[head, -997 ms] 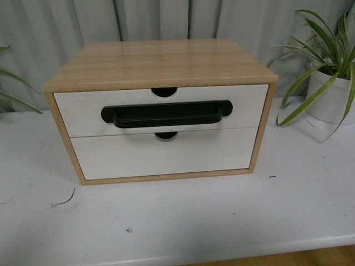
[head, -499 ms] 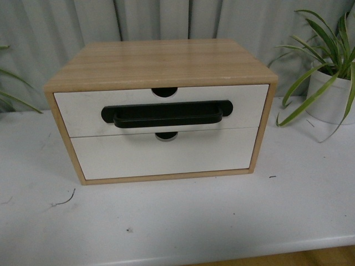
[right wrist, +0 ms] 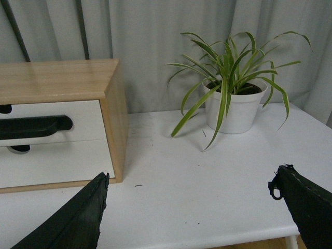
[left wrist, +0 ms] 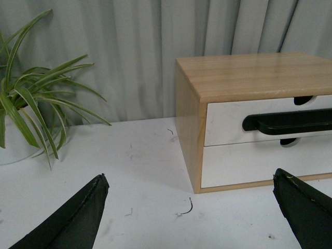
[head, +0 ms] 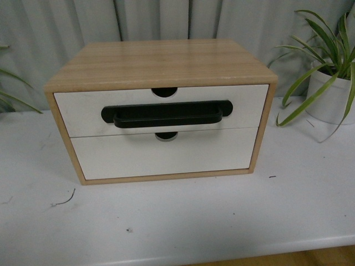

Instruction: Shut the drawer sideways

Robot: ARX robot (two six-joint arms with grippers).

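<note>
From my station the wide white-fronted drawer with its long black bar handle [head: 163,111] sits flush in the light wood cabinet [head: 161,62] on the white counter [head: 222,216], apparently shut already, both pincers [left wrist: 189,207] [right wrist: 192,210] spread apart, clear.

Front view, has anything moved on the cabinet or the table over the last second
Nothing visibly changed. The drawer with the black bar handle sits flush in the wooden cabinet, just as before, and the lower drawer and potted plant are where they were. Neither arm shows in the front view; at the wrists, the left hand and right hand are both open and hold nothing.
</note>
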